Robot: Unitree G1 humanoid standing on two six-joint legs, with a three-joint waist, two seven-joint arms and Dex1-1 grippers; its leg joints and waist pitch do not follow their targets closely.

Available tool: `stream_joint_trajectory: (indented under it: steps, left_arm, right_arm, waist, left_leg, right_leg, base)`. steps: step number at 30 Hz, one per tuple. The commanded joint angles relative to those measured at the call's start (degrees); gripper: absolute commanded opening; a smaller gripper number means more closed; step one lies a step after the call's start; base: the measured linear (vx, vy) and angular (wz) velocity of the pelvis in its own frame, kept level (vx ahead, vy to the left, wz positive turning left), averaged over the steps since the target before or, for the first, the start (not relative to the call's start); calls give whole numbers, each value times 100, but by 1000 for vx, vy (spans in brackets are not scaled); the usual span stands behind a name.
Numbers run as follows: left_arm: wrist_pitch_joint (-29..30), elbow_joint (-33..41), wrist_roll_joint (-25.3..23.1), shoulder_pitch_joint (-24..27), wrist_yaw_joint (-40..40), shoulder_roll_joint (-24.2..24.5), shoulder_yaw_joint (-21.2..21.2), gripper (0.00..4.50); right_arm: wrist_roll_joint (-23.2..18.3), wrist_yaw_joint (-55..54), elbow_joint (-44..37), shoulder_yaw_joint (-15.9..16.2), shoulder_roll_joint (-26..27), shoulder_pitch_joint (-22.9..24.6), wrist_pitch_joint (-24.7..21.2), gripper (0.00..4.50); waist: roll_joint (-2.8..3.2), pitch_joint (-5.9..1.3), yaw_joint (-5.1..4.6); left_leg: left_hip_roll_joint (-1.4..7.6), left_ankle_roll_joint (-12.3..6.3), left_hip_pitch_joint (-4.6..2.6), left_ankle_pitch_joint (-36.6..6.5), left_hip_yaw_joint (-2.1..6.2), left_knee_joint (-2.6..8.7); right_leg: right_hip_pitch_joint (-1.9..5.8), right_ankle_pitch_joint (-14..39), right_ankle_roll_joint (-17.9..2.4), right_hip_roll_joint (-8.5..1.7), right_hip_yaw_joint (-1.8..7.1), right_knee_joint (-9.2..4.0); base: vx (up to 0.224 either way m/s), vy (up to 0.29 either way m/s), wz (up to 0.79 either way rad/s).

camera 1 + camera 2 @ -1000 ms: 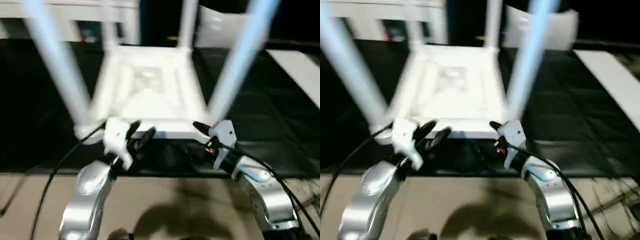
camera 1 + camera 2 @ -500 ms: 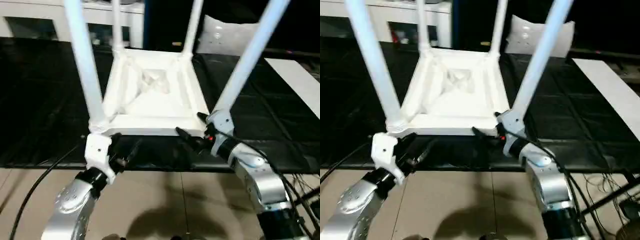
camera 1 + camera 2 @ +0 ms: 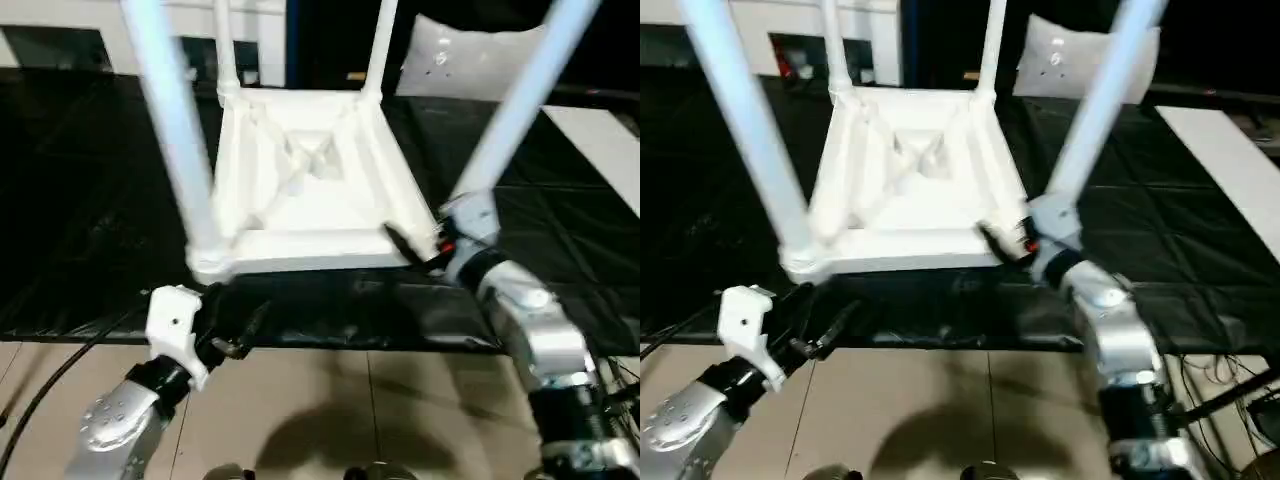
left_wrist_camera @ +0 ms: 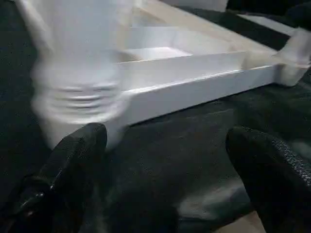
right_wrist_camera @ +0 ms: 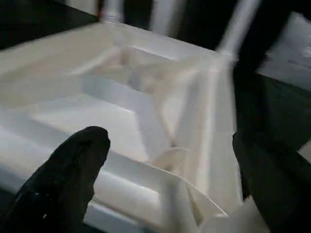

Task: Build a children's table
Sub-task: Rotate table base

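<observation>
Table upside down on your black bench, four legs up, left gripper spread, empty, right gripper wide, gripping nothing

We see an all-white plastic children's table lying upside down on the black workbench, ribbed underside facing up, four tapered round legs standing upward from its corners.
</observation>
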State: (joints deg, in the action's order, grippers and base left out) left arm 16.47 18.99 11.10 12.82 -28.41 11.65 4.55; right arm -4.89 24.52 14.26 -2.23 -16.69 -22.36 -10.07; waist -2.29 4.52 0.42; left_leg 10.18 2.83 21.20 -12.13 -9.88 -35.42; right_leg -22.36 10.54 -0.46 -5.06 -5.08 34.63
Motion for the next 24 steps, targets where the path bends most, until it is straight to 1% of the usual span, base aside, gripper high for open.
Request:
stream_joint_trajectory:
  steps: [1, 3, 5, 6, 7, 8, 9, 10, 11, 12, 13, 14, 15, 16, 18, 19, 20, 21, 22, 23, 24]
  left_arm:
    - [-97, 73, -3, -17, 33, 70, 124, 443]
    - [-164, 22, 47, -35, -1, 179, 220, 443]
    - [-192, 2, 72, -45, -20, 231, 228, 443]
    - [-217, -54, 121, -114, -69, 280, 242, 443]
    - [-165, -167, 229, -342, -175, 333, 243, 443]
    - [-141, -207, 236, -420, -188, 344, 235, 443]
    - [-96, -278, 239, -560, -203, 363, 215, 443]
    - [-107, -373, 222, -697, -183, 365, 216, 443]
    - [-121, -460, 234, -821, -181, 364, 228, 443]
    - [-143, -560, 259, -966, -190, 362, 241, 443]
    - [-170, -667, 338, -1142, -256, 392, 230, 443]
    - [-174, -699, 370, -1209, -298, 408, 219, 443]
    - [-176, -709, 376, -1228, -312, 412, 213, 443]
    - [-188, -803, 429, -1389, -445, 448, 165, 443]
    - [-157, -901, 459, -1559, -536, 486, 114, 443]
    - [-177, -988, 453, -1677, -556, 493, 89, 443]
    - [-194, -1136, 447, -1887, -579, 479, 47, 443]
    - [-212, -1215, 431, -2016, -597, 464, 2, 443]
    - [-214, -1226, 428, -2037, -600, 462, -8, 443]
    - [-218, -1248, 422, -2076, -606, 457, -24, 443]
    - [-174, -1273, 517, -2217, -689, 390, -111, 443]
  right_arm:
    - [77, -224, 192, -272, -150, -39, 123, 450]
    - [87, -340, 263, -353, -186, -60, 191, 450]
    - [71, -350, 290, -357, -191, -69, 208, 450]
    - [34, -219, 205, -276, -178, -21, 130, 450]
    - [-28, 63, -10, -29, -126, 119, -35, 450]
    - [-33, 136, -70, 47, -108, 166, -61, 450]
    - [-36, 252, -165, 180, -76, 249, -90, 450]
    - [-8, 270, -215, 265, -47, 311, -124, 450]
    - [-13, 291, -249, 320, -15, 366, -154, 450]
    - [-19, 312, -287, 383, 18, 433, -191, 450]
    - [-29, 349, -352, 481, 47, 536, -243, 450]
    - [-27, 365, -386, 524, 53, 579, -274, 450]
    - [-24, 369, -391, 535, 53, 587, -285, 450]
    - [7, 395, -433, 624, 54, 653, -412, 450]
    - [91, 397, -412, 710, 51, 670, -521, 450]
    - [159, 374, -364, 749, 61, 657, -533, 450]
    - [259, 316, -224, 806, 97, 598, -612, 450]
    - [340, 279, -102, 856, 116, 540, -625, 450]
    - [355, 273, -79, 866, 118, 529, -624, 450]
    - [383, 263, -37, 885, 123, 508, -622, 450]
    - [425, 102, 245, 873, 218, 347, -652, 450]
  waist:
    - [73, -386, 2]
    - [52, -383, -4]
    - [45, -375, 0]
    - [32, -351, -6]
    - [47, -335, 4]
    - [50, -316, 8]
    - [52, -312, -3]
    - [52, -309, 4]
    - [33, -301, -9]
    - [23, -308, -8]
    - [40, -310, 2]
    - [25, -315, -6]
    - [26, -312, -6]
    - [23, -310, -9]
    - [47, -317, -8]
    - [38, -324, -9]
    - [43, -321, -11]
    - [54, -328, -4]
    - [53, -340, -14]
    - [55, -343, -2]
    - [86, -341, 6]
  left_leg:
    - [316, -269, -39, -613, 73, 485]
    - [312, -350, -32, -581, 63, 476]
    - [307, -387, -25, -642, 60, 475]
    - [315, -370, -31, -816, 53, 491]
    - [309, -314, -46, -1044, 53, 503]
    - [308, -238, -64, -1301, 58, 520]
    - [309, -196, -51, -1388, 72, 532]
    - [321, -113, -63, -1516, 81, 538]
    - [320, -86, -52, -1571, 89, 548]
    - [312, -40, -49, -1588, 99, 548]
    - [310, -2, -64, -1586, 100, 546]
    - [312, 13, -48, -1546, 106, 553]
    - [313, 11, -44, -1527, 110, 559]
    - [308, 7, -35, -1469, 106, 559]
    - [301, 8, -47, -1409, 100, 555]
    - [299, 5, -47, -1385, 93, 551]
    - [289, -4, -43, -1334, 85, 546]
    - [282, -6, -58, -1311, 79, 538]
    - [278, -8, -45, -1211, 79, 528]
    - [287, -15, -37, -1152, 85, 529]
    - [298, -26, -44, -1080, 84, 524]
  right_leg:
    - [234, 211, -1353, -308, 354, -293]
    - [242, 218, -1370, -308, 356, -289]
    - [239, 389, -1337, -303, 360, -299]
    - [221, 655, -1291, -302, 363, -329]
    - [203, 1001, -1208, -297, 369, -360]
    - [176, 1351, -1126, -295, 371, -393]
    - [187, 1475, -1077, -296, 370, -401]
    - [165, 1658, -990, -307, 376, -423]
    - [165, 1748, -956, -311, 376, -434]
    - [166, 1857, -912, -314, 377, -438]
    - [148, 1858, -897, -314, 386, -441]
    - [158, 1788, -896, -308, 390, -429]
    - [161, 1759, -896, -305, 394, -427]
    - [159, 1702, -902, -301, 409, -418]
    - [147, 1570, -966, -291, 425, -402]
    - [151, 1515, -986, -290, 428, -401]
    - [148, 1473, -1006, -287, 435, -403]
    - [141, 1450, -1017, -285, 438, -401]
    - [157, 1306, -1078, -287, 438, -379]
    - [173, 1230, -1101, -299, 438, -369]
    - [166, 1100, -1153, -302, 441, -353]
  base:
    - [0, 0, 0]
    - [0, 0, 0]
    - [0, 0, 0]
    - [0, 0, 0]
    - [0, 0, 0]
    - [0, 0, 0]
    - [0, 0, 0]
    - [0, 0, 0]
    - [0, 0, 0]
    - [0, 0, 0]
    - [0, 0, 0]
    - [0, 0, 0]
    - [0, 0, 0]
    - [0, 0, 0]
    - [0, 0, 0]
    - [0, 0, 0]
    - [0, 0, 0]
    - [0, 0, 0]
    - [0, 0, 0]
    - [0, 0, 0]
    - [0, 0, 0]
